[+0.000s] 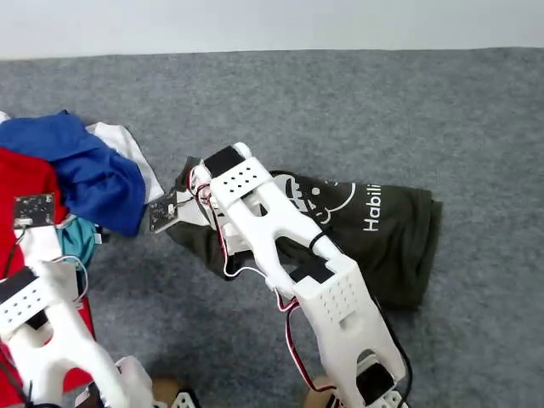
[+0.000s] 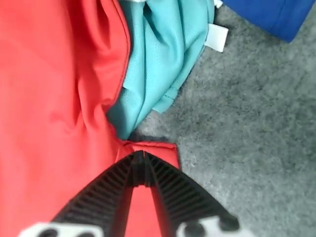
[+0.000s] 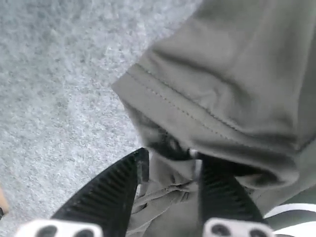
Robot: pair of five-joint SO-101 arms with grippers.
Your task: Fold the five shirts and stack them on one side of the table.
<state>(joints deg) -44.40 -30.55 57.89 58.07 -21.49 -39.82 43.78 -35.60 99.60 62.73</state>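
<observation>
A dark olive shirt [image 1: 382, 229] with white print lies partly folded in the middle of the table. My right gripper [image 3: 170, 168] stands open at its left end, with a bunched sleeve [image 3: 207, 98] between the fingers. At the left edge a blue shirt [image 1: 93, 174], a white shirt [image 1: 127, 144], a red shirt [image 1: 21, 174] and a teal shirt [image 1: 78, 240] lie in a loose pile. My left gripper [image 2: 140, 157] is shut, its tips pinched at a hem corner of the red shirt [image 2: 49, 98], beside the teal shirt [image 2: 158, 64].
Grey carpet [image 1: 340, 102] covers the table. The white right arm [image 1: 289, 246] crosses the olive shirt from the near edge. The left arm [image 1: 42, 323] stands over the red shirt at the near left.
</observation>
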